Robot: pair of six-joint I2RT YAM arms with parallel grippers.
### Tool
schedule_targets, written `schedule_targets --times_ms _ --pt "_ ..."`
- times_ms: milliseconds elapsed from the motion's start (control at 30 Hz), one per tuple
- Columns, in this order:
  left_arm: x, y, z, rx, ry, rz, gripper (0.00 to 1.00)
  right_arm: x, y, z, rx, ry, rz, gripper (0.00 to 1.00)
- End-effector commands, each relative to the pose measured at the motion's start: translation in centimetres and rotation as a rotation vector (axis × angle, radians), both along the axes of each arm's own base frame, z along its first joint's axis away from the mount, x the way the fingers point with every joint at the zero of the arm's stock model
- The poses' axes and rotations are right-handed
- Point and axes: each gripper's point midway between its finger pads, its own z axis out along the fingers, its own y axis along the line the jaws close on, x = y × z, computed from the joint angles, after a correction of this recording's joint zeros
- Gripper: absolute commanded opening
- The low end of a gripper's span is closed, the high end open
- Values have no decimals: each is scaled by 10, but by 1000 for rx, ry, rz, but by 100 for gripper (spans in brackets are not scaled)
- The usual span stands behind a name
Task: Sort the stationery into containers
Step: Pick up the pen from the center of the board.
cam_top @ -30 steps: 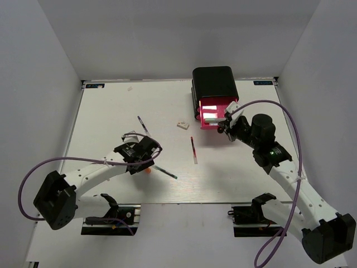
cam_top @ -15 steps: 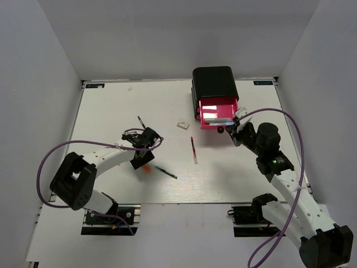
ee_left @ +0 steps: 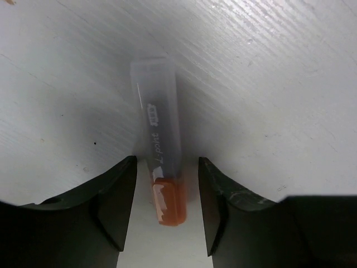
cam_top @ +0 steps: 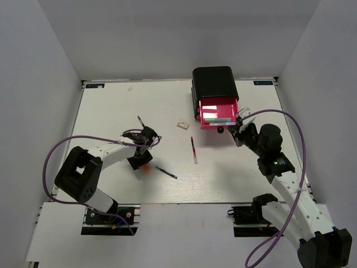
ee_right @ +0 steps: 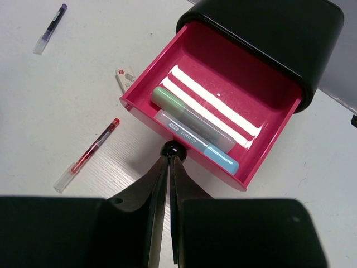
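Observation:
The glossy black case (cam_top: 212, 82) has one pink-red drawer (cam_top: 232, 117) pulled open. A pale green marker (ee_right: 172, 103) and a light blue marker (ee_right: 196, 140) lie in it. My right gripper (cam_top: 235, 133) is shut and empty, its tips just in front of the drawer's black knob (ee_right: 174, 149). My left gripper (ee_left: 167, 170) is open, low over the table, with the grey orange-capped pen (ee_left: 160, 162) lying between its jaws. In the top view that pen's orange cap (cam_top: 146, 169) shows beside the gripper (cam_top: 140, 159).
A thin red pen (cam_top: 193, 149), a dark teal pen (cam_top: 166, 172), a tiny white block (cam_top: 182, 125) and another dark pen (cam_top: 141, 122) lie loose on the white table. White walls enclose the table on three sides.
My right gripper has drawn back from over the drawer to just in front of its knob, and the blue marker now lies in the drawer. My left arm has swung and lowered around the orange-capped pen.

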Motion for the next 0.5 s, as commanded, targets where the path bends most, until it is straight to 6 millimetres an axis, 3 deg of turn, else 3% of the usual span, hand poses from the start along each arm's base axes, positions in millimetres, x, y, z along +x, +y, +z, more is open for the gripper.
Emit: schedule_targets --times_ms 0,100,233,267,300,333,367,433,467 --pt "3 5 1 -14 -25 47 59 2 1 14 34 -51 2 12" --pt "2 8 -4 2 -4 48 49 2 0 13 34 -48 -1 12" --pt "3 8 -2 4 -2 39 26 2 0 13 35 -51 -3 12" --pt "8 5 7 -6 -22 31 19 1 -1 11 33 -49 -3 13" --pt "13 8 14 10 -48 36 16 1 -1 12 33 -52 -1 18" --pt "12 11 22 22 -54 38 14 1 0 12 35 -51 2 45" --pt "21 3 38 9 -97 16 11 2 -2 9 35 -41 -8 57" --pt "32 -6 70 -26 -180 -62 9 3 -2 9 39 -36 -11 73" --pt "45 -17 90 -69 -243 -104 7 3 -1 9 41 -36 -9 76"
